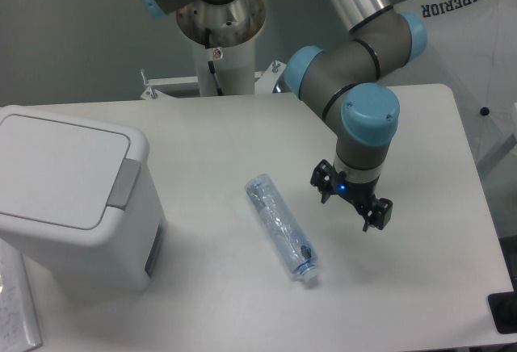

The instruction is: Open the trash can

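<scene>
The white boxy trash can (77, 231) stands at the table's left side. Its flat white lid (56, 166) lies shut, and the grey push tab (123, 182) sits on the lid's right edge. My gripper (353, 200) points down over the table at centre right, far to the right of the can. Its black fingers (378, 213) are spread apart and hold nothing.
A clear plastic bottle (281, 227) lies on its side between the can and the gripper, cap toward the front. The robot base (220, 37) stands at the back. A clear plastic item (16, 303) lies at the front left corner. A white fabric sheet (477, 45) hangs at the right.
</scene>
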